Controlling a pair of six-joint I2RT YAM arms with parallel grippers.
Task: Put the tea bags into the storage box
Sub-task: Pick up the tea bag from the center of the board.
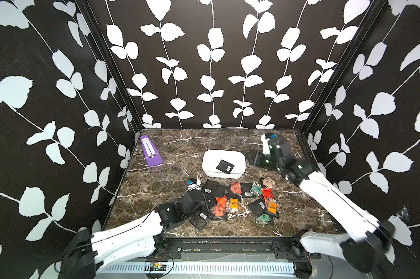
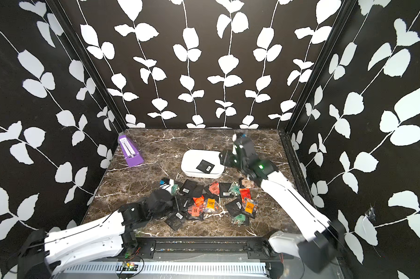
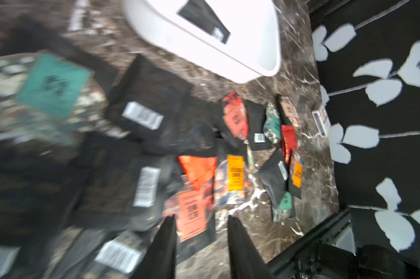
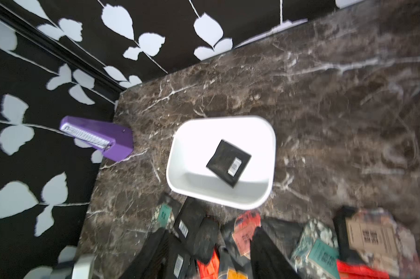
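Item: tea bags [image 1: 235, 204], overlapping heap on surface [image 1: 180, 149]; one lay in storage box [image 1: 211, 157]. Left claw [image 3: 200, 217] stood parted over the heap (might pinch two together); right claw [image 4: 210, 230] open, empty.

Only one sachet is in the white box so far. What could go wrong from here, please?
The tea bags overlap in a loose pile, so the open left gripper, low over its left end, may pinch two at once or push some aside. The open right gripper hangs high up near the storage box; heading back down to the pile, it might nudge the box. Both arms could also crowd each other over the same pile.
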